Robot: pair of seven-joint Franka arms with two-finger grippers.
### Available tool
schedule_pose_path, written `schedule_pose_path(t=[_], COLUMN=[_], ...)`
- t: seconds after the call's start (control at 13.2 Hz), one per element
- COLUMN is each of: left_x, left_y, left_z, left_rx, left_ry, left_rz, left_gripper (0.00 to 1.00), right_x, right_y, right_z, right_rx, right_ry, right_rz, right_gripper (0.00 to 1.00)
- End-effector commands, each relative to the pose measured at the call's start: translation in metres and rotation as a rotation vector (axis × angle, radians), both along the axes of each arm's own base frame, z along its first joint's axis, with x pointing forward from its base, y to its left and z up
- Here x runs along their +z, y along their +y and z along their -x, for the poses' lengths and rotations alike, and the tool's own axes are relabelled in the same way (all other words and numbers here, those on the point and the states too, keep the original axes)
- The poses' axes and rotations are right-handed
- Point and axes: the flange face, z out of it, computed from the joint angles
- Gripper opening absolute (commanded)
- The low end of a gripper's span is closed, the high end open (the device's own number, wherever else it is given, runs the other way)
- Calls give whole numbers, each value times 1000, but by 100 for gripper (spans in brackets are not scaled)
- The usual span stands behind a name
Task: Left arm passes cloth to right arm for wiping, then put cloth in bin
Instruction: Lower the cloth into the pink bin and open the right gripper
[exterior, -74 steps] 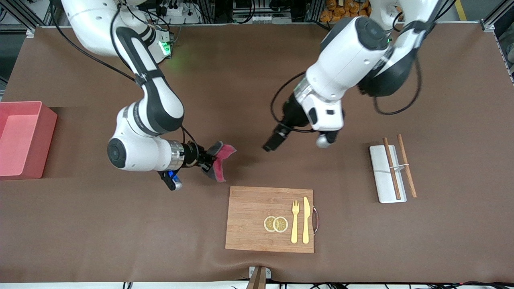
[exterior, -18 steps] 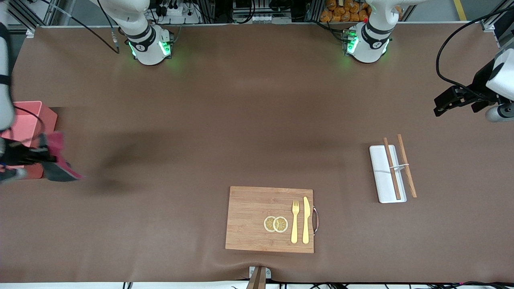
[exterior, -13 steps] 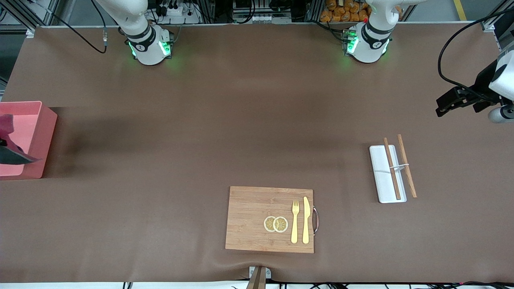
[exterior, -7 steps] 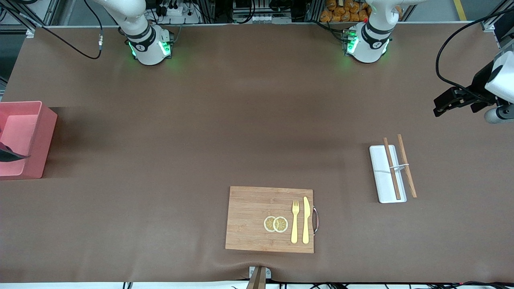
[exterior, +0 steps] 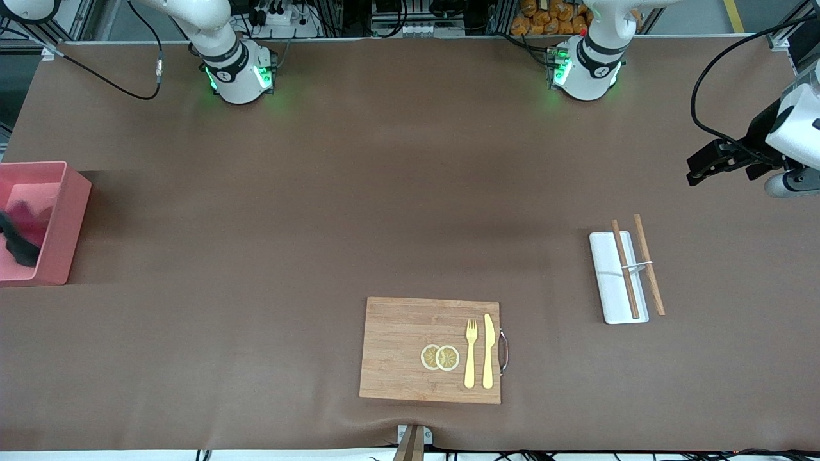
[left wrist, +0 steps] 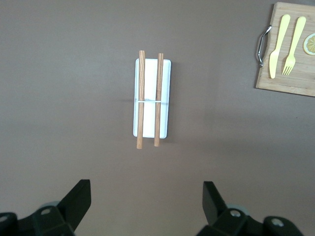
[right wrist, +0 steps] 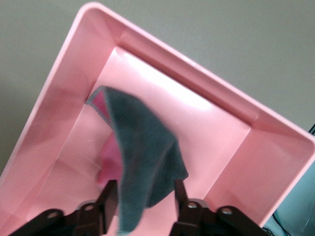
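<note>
Grey-and-crimson folded cloth (right wrist: 142, 152) hangs between the right gripper's (right wrist: 146, 196) parted fingers over the salmon-pink plastic bin (right wrist: 236, 115) at the right arm's end of the table. Snagging on a fingertip could drag it back out. The left gripper (left wrist: 146, 201) waits spread wide and empty above the white tray (left wrist: 153, 97) carrying wooden chopsticks (left wrist: 141, 100).

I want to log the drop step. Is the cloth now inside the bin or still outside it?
Inside. The cloth hangs within the walls of the bin, between the fingers of the right end effector; whether it is released, cannot tell.
</note>
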Motion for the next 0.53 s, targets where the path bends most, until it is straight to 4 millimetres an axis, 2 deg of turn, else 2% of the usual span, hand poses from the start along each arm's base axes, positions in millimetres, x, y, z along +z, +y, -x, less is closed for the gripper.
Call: schedule_pose_path(t=[0.0, 0.08, 0.23, 0.45], left_x=[3, 2, 4, 5], left_y=[-1, -2, 0, 1], left_z=[6, 6, 5, 5], left_rx=[-20, -21, -18, -16], left_ry=[6, 7, 4, 1], left_rz=[12, 12, 12, 11], left_gripper=[100, 100, 100, 100], right_x=[11, 12, 27, 58], right_y=[4, 11, 42, 102], right_z=[-6, -8, -26, -54], right_rx=[13, 12, -41, -86], right_ry=[-6, 14, 34, 67], right_rz=[-8, -29, -53, -64], right_gripper=[100, 100, 100, 100])
